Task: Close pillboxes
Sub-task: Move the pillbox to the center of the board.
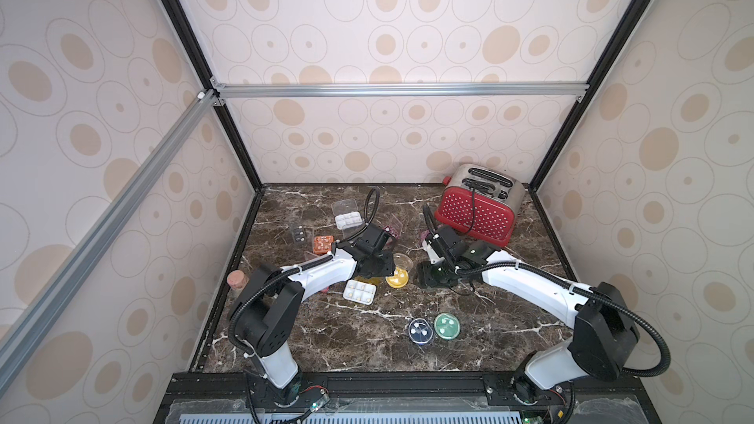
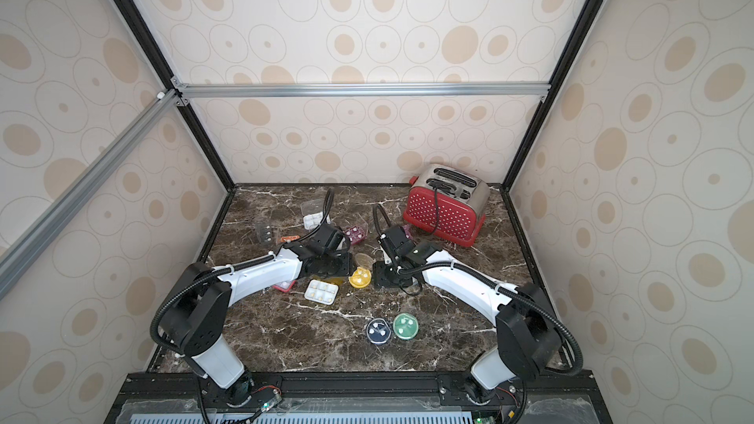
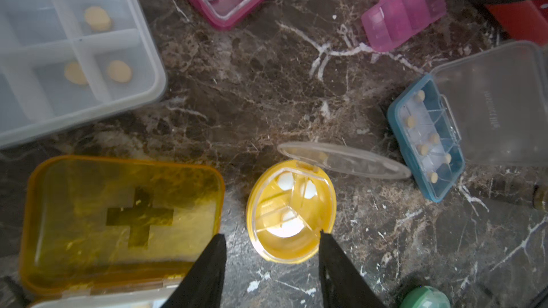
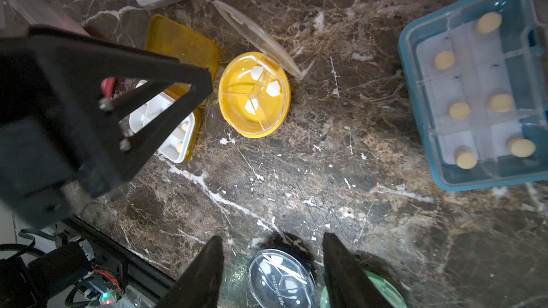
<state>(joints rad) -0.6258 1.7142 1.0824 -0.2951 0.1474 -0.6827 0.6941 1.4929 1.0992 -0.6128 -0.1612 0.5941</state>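
In both top views you see the red perforated toaster at the back right of the marble tabletop, and the round yellow plastic pillbox between the two arms, its clear lid raised. In the left wrist view a dark cross marks the amber lid beside it; the left gripper has its jaws apart, the yellow box between the tips, one tip at its rim. In the right wrist view you read "Instinctlife" on the closed round navy pillbox, seen between the parted, empty jaws of the right gripper; the yellow box lies well ahead.
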